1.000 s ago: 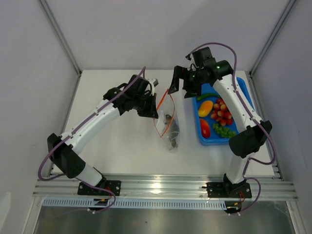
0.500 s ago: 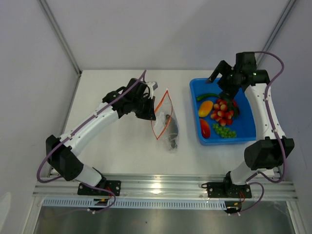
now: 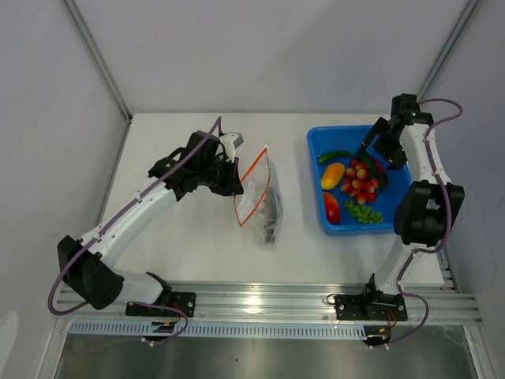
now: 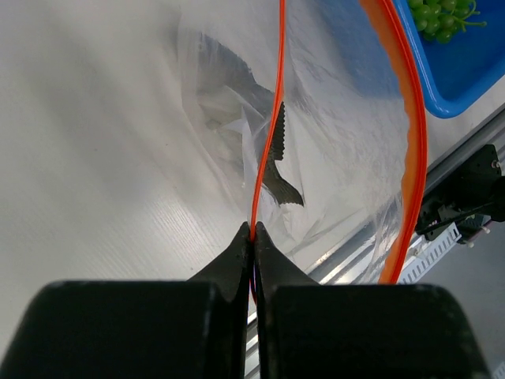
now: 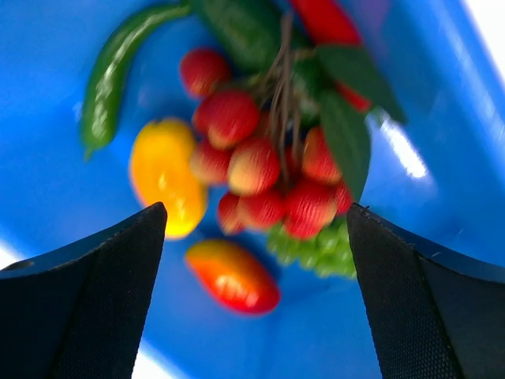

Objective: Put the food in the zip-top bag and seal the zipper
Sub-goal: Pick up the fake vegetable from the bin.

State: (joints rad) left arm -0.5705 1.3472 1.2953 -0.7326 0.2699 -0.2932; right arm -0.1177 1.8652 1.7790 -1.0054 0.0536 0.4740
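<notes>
while pinching 1 lip of the zipper (image 4: 268, 118) with both black fingers pressed flat together, reaches out well above the white table (image 3: 181, 237) on the long, bent, white-and-black left arm (image 3: 142, 205): so much for the left gripper (image 4: 253, 230). thin, smooth orange-red strip, parted into 2 lips, 1 straight in the grip and 1 curving off in a wide loop. clear, crinkly, glossy film for the zip-top bag (image 3: 256, 197), hanging from the left gripper between both arms, left of the blue tub (image 3: 339, 136). inside it, 1 grey fish (image 4: 278, 170) with a saw-toothed edge and a forked tail.

over at the right gripper (image 5: 254, 209): dark fingers spread wide, grasping nothing, hanging above the tub from a right arm (image 3: 424, 158) folded steeply upward. below, on the tub's glossy blue floor: oval yellow-orange mango (image 5: 166, 178), slim curved green chilli (image 5: 110, 79), dark green cucumber (image 5: 237, 31), bunched red-yellow cherry tomatoes (image 5: 252, 170) with stalk and leaves, smooth red pepper (image 5: 233, 276), knobbly green grapes (image 5: 316, 245). all somewhat blurred from the right wrist.
</notes>
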